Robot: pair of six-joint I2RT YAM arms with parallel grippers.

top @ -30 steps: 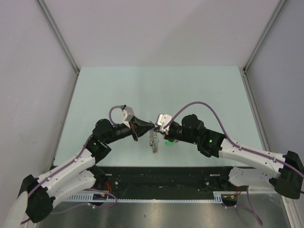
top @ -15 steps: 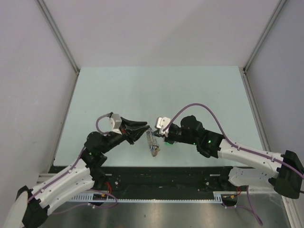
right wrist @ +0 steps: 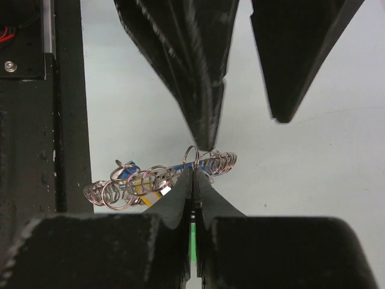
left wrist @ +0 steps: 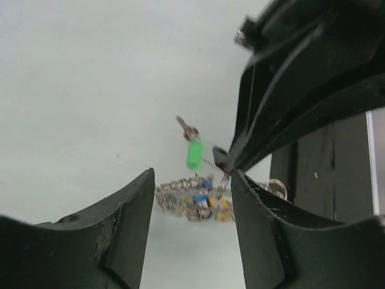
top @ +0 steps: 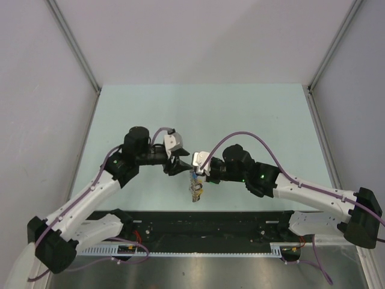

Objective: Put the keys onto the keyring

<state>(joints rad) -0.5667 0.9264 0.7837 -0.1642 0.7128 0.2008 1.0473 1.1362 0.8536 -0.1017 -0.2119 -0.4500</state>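
The keyring (top: pixel 194 185) hangs from my right gripper (top: pixel 194 169), which is shut on one of its small wire loops (right wrist: pixel 191 155). The ring (right wrist: pixel 157 179) (left wrist: pixel 191 199) carries blue and yellow key heads among its loops. One green-headed key (left wrist: pixel 194 153) lies loose on the table beyond the ring, and a green sliver (right wrist: pixel 192 241) shows through the slit between the right fingers. My left gripper (top: pixel 180 162) (left wrist: pixel 192 180) faces the right one, open, its fingers (right wrist: pixel 204 78) just short of the ring and touching nothing.
The pale green table (top: pixel 198 114) stretches away behind both grippers. The black rail (top: pixel 204 220) at the near edge lies on the near side of the hanging ring. Grey walls close in the left, right and back sides.
The left gripper has opened and let go of the ring. Its arm pulled back to the left, then swung up and returned close to the ring. The right gripper kept its hold.
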